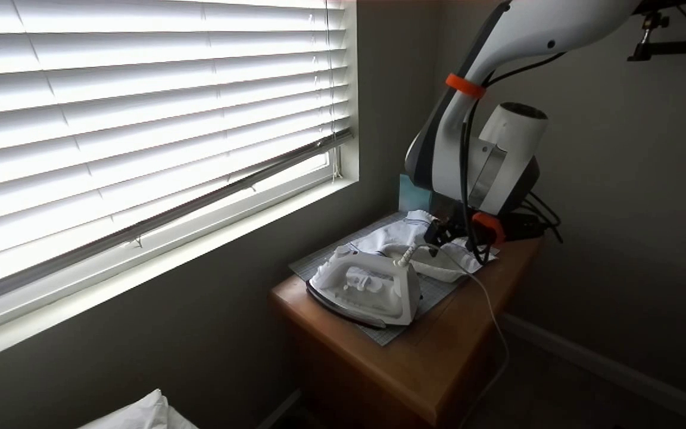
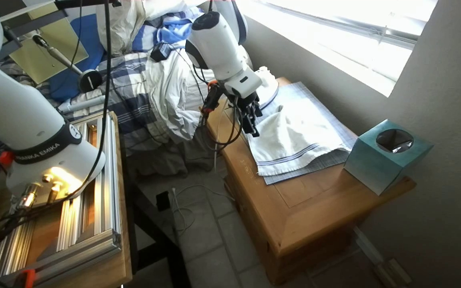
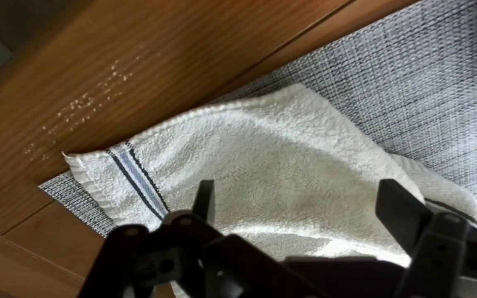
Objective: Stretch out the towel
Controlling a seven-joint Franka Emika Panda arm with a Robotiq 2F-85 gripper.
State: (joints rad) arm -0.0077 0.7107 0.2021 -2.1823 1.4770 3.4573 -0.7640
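Fingers [image 3: 398,211] apart, the claw [image 3: 296,199] is hovering over the rumpled towel [image 3: 271,161], seemingly lining up a grasp, next probably needing to pinch the wrist view's three-o'clock flap [image 3: 439,188].

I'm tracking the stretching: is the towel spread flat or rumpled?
Rumpled, only partly spread: the towel lies with a striped end out in the wrist view, but ridges cross it and one edge overlaps another layer.

Blinds [image 1: 158,113] glare white against a dim wall [image 1: 629,208].
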